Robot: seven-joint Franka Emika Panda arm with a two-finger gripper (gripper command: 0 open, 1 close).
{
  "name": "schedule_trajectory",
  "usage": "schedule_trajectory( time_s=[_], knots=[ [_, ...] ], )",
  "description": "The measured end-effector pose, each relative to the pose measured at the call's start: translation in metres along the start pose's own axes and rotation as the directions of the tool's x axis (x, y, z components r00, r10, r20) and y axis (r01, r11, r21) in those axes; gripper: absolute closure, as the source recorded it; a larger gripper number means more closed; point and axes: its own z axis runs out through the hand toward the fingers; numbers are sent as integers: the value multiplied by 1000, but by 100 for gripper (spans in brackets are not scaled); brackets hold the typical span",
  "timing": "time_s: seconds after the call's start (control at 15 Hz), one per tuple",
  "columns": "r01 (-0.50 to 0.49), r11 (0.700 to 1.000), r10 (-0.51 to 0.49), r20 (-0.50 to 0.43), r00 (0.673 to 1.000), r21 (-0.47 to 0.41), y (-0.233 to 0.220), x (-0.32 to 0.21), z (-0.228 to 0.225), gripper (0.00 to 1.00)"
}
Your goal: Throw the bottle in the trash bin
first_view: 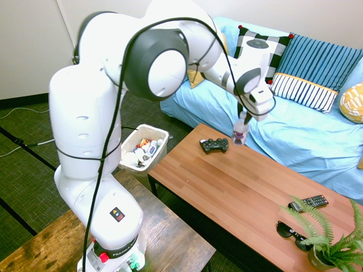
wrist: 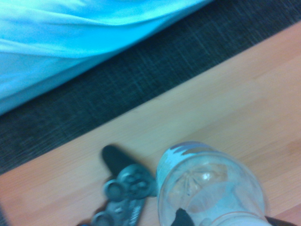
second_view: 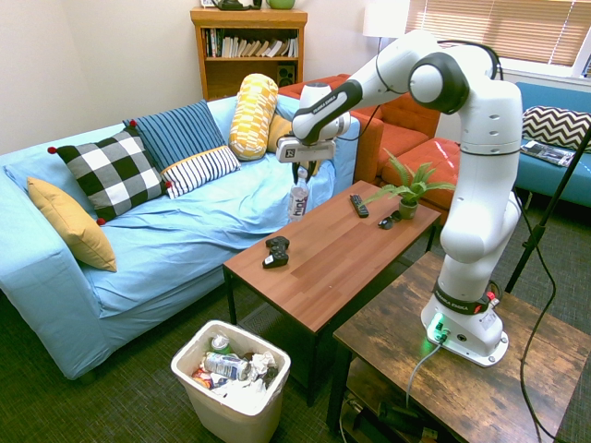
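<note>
We saw the fingers [second_view: 299, 173] clamped on the neck of the bottle [second_view: 297, 197], which hung upright below them, its long axis vertical and its base lifted clear of the worktop [second_view: 342, 254]. Taking the game controller [second_view: 275, 252] as our landmark, the bottle hung just above and beyond it, over the worktop edge nearest the sofa [second_view: 175, 235]. The trash bin [second_view: 232, 380] stood on the floor on the other side of the controller, beyond the worktop's short end and lower than its surface, well apart from the bottle. We judged that the coming move turned on this: the bottle had to be carried past the controller and off the end of the worktop until it hung over the bin's open mouth.

The bottle was clear, thin plastic with a dark pinkish label band; in the wrist view its ribbed, see-through base [wrist: 211, 188] showed blurred beside the controller [wrist: 123, 188]. We expected it to be light and slightly crushable. The worktop was smooth reddish wood planking. The bin was white, rounded at the corners, lined, and already held crumpled rubbish. The controller was dark and matte.
</note>
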Motion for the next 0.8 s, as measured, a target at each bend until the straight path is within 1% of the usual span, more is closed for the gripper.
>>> schedule_trajectory(
  time_s=[0.2,0.33,0.47,0.6,0.8],
  knots=[
    [96,994,-96,-2,995,58,-19,-99,-54,100],
    [151,986,-150,-18,988,66,-32,-169,-63,100],
    [205,977,-204,-24,979,61,-39,-235,-51,100],
    [257,965,-256,-22,966,51,-41,-296,-29,100],
    [322,947,-321,-9,947,17,-33,-375,4,100]
  ],
)
